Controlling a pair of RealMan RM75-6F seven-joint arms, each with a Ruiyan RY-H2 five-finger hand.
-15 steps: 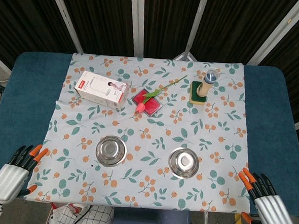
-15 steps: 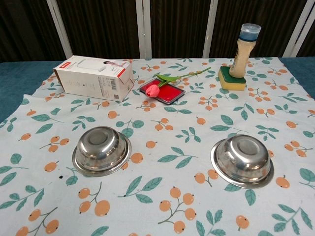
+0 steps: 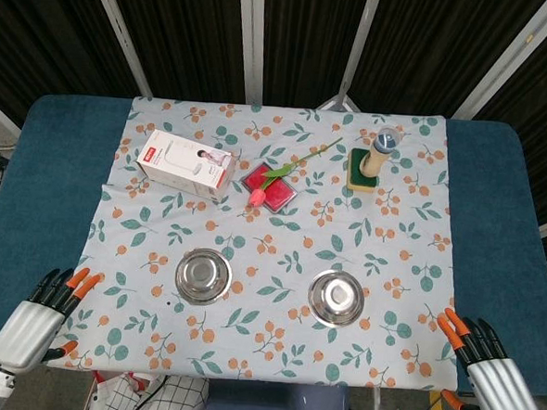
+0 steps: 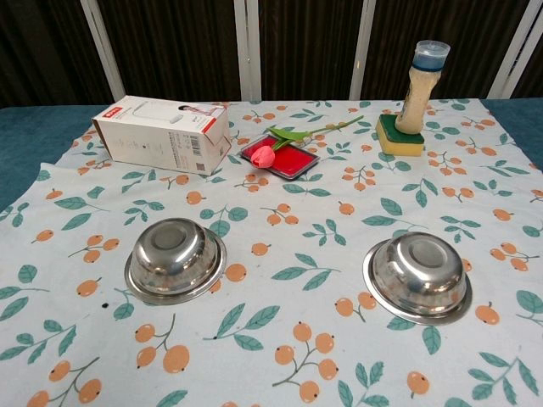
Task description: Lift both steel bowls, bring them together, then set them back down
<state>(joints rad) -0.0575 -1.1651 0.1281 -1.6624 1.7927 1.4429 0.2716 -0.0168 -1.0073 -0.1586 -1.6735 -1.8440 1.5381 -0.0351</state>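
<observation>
Left hand (image 3: 34,321) spread apart from round, shiny steel bowls (image 3: 203,275).

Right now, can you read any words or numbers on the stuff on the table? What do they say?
White box: a red logo patch at its left end and lines of small print with a barcode on its side, all too small to read.
Bottle standing on the sponge: no label that I can make out.
Steel bowls: no writing visible.
</observation>
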